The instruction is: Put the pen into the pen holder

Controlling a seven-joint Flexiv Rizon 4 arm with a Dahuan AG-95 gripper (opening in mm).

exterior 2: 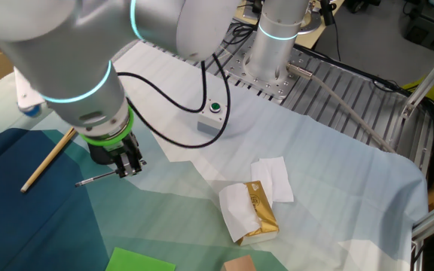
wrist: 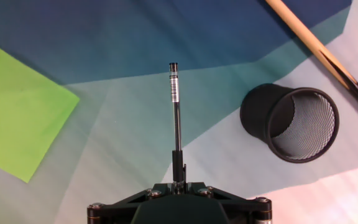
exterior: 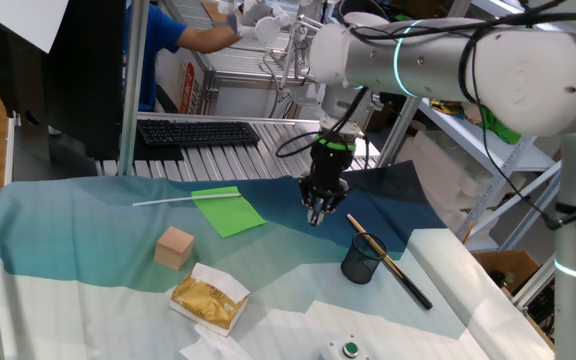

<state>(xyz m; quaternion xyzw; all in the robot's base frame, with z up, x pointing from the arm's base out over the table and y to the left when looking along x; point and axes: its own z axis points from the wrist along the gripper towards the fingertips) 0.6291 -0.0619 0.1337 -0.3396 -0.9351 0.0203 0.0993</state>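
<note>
Jaws of our gripper [wrist: 178, 182] pinch the slim black pen [wrist: 175, 106] by one end. We should carry it right, over the black mesh cup [wrist: 294, 121], then tilt it upright. Fixed views blur its tip, perhaps level.

A matt blue-and-white cloth [exterior: 88, 280] is covering the counter. The pen [wrist: 176, 118] is showing a glossy black barrel with a white barcode label. The pen holder [wrist: 294, 121] is presenting fine black wire mesh. The cube [exterior: 175, 248] is appearing as pale, smooth wood; the green sheet [exterior: 228, 211] is looking like matt paper.
</note>
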